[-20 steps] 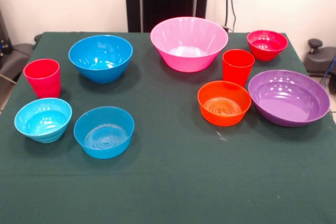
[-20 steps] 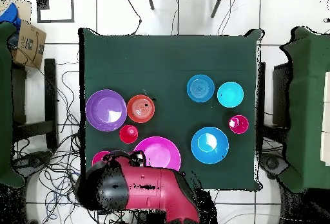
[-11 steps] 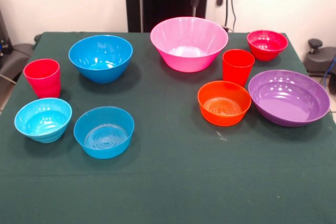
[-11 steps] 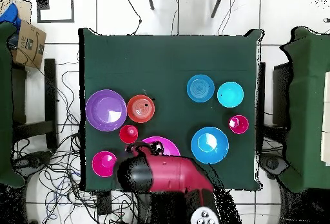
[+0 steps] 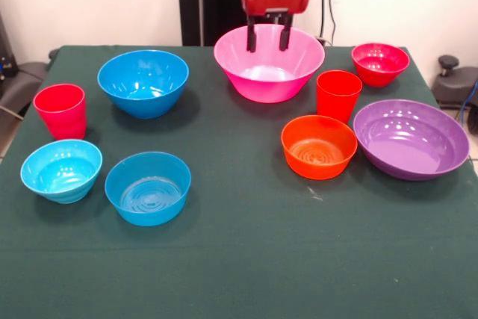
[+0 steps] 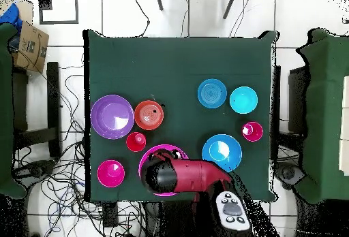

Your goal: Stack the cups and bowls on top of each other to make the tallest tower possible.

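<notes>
Bowls and cups are all sitting separate on the green cloth table (image 5: pixel 239 259), so you've got no tower anywhere, nothing nested.

In the front view the gripper (image 5: pixel 269 37) hangs at top centre, right over the big pink bowl (image 5: pixel 269 72), with its two dark fingers (image 5: pixel 252 38) parted a moderate way and nothing between them. From overhead the red arm (image 6: pixel 194 178) covers most of that bowl, so only its rim peeks out.

Around it in the front view:
- deep blue bowl (image 5: pixel 143 82) upper left, well apart from the pink one
- pinkish-red cup (image 5: pixel 60 110) at the left edge, stepped lower body, upright
- small light-blue bowl (image 5: pixel 61 170) lower left, and the small blue bowl (image 5: pixel 148 187) just beside it, with ring ridges in its bottom
- orange-red cup (image 5: pixel 338 95), smooth and tapered, right of the pink bowl and close to it
- small orange bowl (image 5: pixel 319 146) just in front of that cup, ringed bottom too
- wide shallow purple bowl (image 5: pixel 411 138) at the right, near the orange one
- small red bowl (image 5: pixel 380 63) upper right

Everything's glossy plastic and open side up. Cables (image 6: pixel 54 180) sprawl on the tiled floor at the overhead's lower left.
</notes>
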Robot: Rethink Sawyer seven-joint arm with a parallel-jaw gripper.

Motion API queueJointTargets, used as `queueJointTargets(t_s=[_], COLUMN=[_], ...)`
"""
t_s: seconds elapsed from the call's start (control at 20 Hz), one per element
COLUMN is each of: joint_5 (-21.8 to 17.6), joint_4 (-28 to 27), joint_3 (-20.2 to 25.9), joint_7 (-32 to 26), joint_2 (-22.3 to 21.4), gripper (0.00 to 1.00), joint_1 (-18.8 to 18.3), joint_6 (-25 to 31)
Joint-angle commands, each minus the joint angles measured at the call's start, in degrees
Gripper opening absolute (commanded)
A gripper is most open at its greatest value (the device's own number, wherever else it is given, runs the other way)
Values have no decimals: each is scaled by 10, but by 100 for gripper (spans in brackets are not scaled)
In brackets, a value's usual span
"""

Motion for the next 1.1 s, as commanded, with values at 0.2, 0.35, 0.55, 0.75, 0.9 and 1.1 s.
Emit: queueJointTargets(t_s=[0.2, 0.35, 0.55, 0.75, 0.9, 1.1], joint_5=[-44, -40, -32, -27, -25, -25], joint_4=[-60, -57, -66, -77, -86, -97], joint_3=[33, 32, 31, 34, 37, 43], joint_7=[26, 31, 21, 12, 6, -5], joint_2=[48, 39, 21, 9, -2, -16], gripper=[100, 100, 100, 100, 100, 100], joint_1=[-9, -16, -22, -27, -31, -39], joint_6=[4, 9, 43, 70, 87, 113])
